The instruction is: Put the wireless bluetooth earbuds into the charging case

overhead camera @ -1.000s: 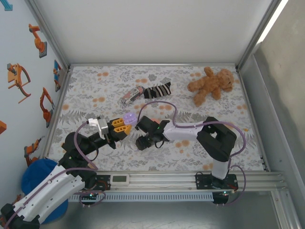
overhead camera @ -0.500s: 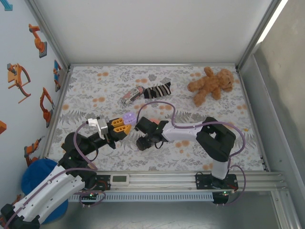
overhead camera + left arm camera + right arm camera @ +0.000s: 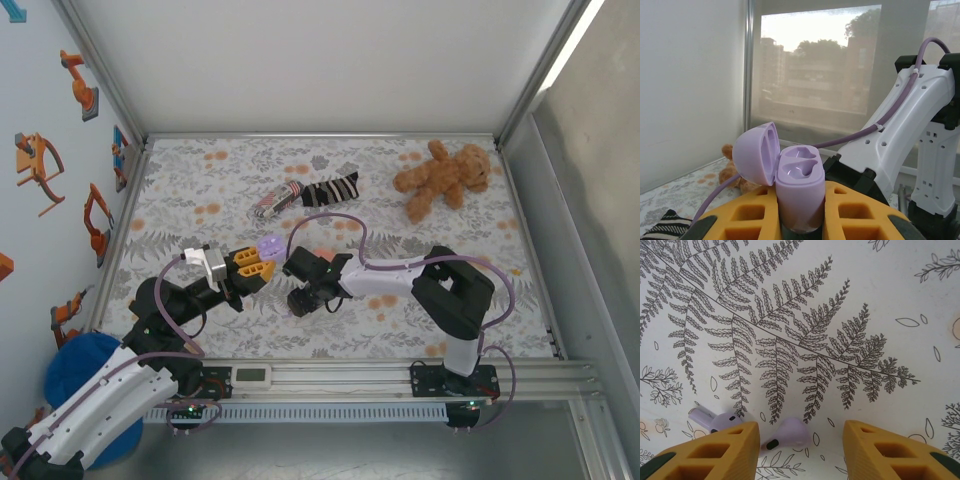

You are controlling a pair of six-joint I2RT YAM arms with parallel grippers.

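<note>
My right pincer (image 3: pixel 801 436), apart, straddles a tiny, light, likely slick earbud (image 3: pixel 785 434) — I'd pinch its bulb; left pincer (image 3: pixel 800 216) clamps the case (image 3: pixel 799 180).

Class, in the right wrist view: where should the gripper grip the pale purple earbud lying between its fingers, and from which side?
Across the rounded body of the earbud, from straight above: it lies flat on the cloth, off-centre beside one finger, so the right gripper should probably shift toward it first.

The earbuds (image 3: pixel 787 433) are glossy plastic, the charging case (image 3: pixel 800 186) matt plastic, the table cover (image 3: pixel 850 285) cloth.
</note>
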